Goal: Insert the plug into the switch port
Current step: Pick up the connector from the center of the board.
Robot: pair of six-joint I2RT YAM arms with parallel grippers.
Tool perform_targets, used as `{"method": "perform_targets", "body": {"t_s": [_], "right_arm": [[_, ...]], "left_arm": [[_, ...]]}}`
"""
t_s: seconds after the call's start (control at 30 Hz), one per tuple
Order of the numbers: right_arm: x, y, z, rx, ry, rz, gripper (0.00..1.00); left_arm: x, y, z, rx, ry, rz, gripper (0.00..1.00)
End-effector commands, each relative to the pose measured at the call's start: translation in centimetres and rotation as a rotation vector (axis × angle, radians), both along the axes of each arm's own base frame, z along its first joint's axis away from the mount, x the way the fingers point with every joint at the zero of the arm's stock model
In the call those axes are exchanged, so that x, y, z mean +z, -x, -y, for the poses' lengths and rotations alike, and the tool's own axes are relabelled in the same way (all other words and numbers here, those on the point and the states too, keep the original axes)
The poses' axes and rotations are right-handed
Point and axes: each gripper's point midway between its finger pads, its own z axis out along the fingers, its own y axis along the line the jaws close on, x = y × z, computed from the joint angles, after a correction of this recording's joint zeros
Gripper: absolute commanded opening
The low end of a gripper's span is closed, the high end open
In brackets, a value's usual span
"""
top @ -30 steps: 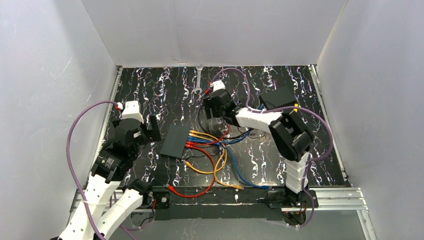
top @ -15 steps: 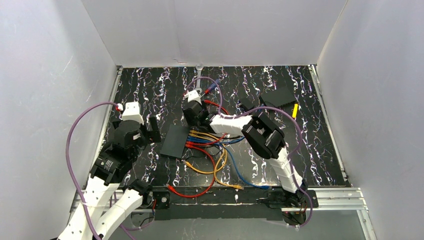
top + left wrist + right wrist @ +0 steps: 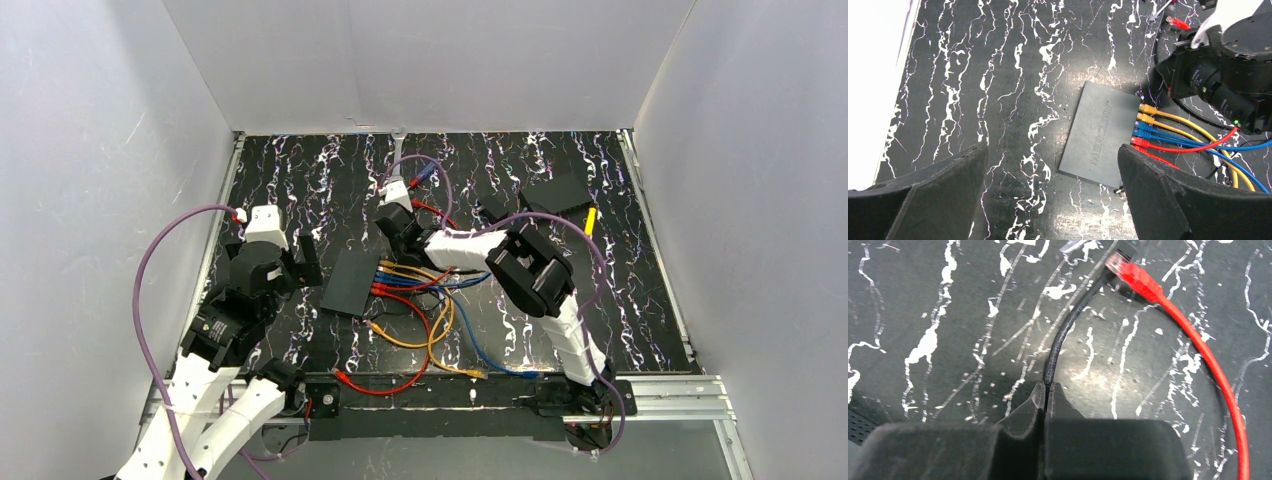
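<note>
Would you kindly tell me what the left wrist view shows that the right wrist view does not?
Only the left wrist view: the switch with yellow, blue and red cables plugged along one edge, framed by the open left end effector. Only the right wrist view: the right end effector shut on a thin black cable. Both: the marbled tabletop and a loose red plug.
</note>
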Motion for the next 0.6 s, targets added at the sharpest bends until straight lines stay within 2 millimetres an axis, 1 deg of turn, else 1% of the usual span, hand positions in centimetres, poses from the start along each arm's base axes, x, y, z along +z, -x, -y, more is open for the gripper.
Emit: {"method": "perform_targets", "body": {"t_s": [0.0, 0.07, 0.17, 0.27, 0.4, 0.47, 0.5, 0.57], "right_arm": [[-1.1, -0.3, 5.8, -0.083, 0.112, -0.032, 0.01], [0.5, -0.7, 6.9, -0.085, 0.129, -0.001, 0.01], [3.8, -1.6, 8.9, -0.103, 0.159, 0.059, 0.01], [7.9, -2.4, 11.0, -0.125, 0.167, 0.119, 0.01], [14.5, -2.8, 13.7, -0.152, 0.158, 0.221, 0.01], [17.8, -2.5, 14.6, -0.133, 0.138, 0.263, 0.01], [19.3, -2.2, 14.6, -0.108, 0.113, 0.277, 0.01], [21.1, -1.1, 14.4, -0.022, 0.088, 0.294, 0.01]], "left_arm": [[-0.1, 0.0, -0.4, 0.015, -0.018, 0.002, 0.99], [-0.1, 0.0, -0.4, 0.015, -0.019, 0.0, 0.99], [-0.3, -0.1, -0.4, 0.017, -0.021, -0.004, 0.99], [-0.3, -0.1, -0.4, 0.017, -0.023, -0.005, 0.99], [-0.4, -0.1, -0.3, 0.016, -0.024, -0.01, 0.99], [-0.4, -0.2, -0.3, 0.016, -0.025, -0.011, 0.99], [-0.4, -0.2, -0.3, 0.015, -0.025, -0.011, 0.99], [-0.5, -0.2, -0.3, 0.015, -0.026, -0.014, 0.99]]}}
